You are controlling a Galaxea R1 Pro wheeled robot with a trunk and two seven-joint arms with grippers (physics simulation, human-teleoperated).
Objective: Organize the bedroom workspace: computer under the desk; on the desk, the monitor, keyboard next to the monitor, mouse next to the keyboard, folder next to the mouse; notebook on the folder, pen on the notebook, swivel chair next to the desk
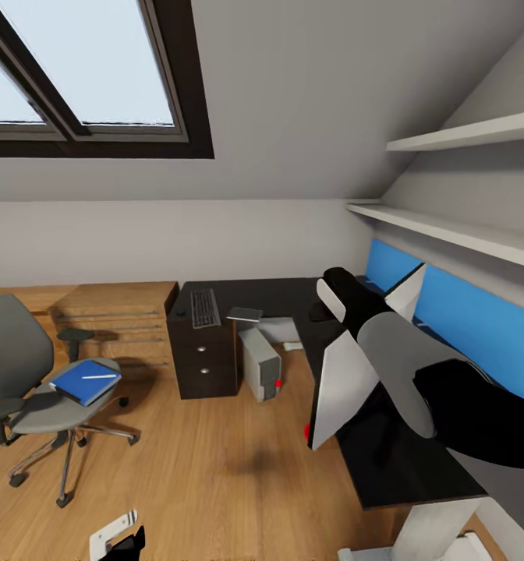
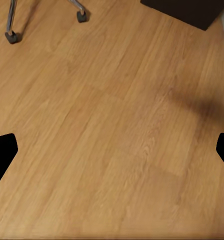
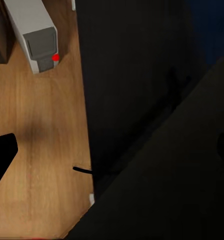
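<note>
While one folder (image 1: 86,381) and one pen (image 1: 99,376) rest on the swivel chair (image 1: 30,374), the right arm (image 1: 418,374) reaches over the desk (image 1: 293,300) against the monitor (image 1: 348,374); its jaw state cannot be told.

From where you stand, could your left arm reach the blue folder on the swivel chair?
Probably yes: only bare floor lies between the left gripper and the swivel chair, and the folder lies exposed on its seat.

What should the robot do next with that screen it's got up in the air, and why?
Probably ease the monitor inward and down until it rests on the desk. It hangs tilted at the desk's front edge, with its red-dot corner out above the floor, so it is not yet set down.
</note>
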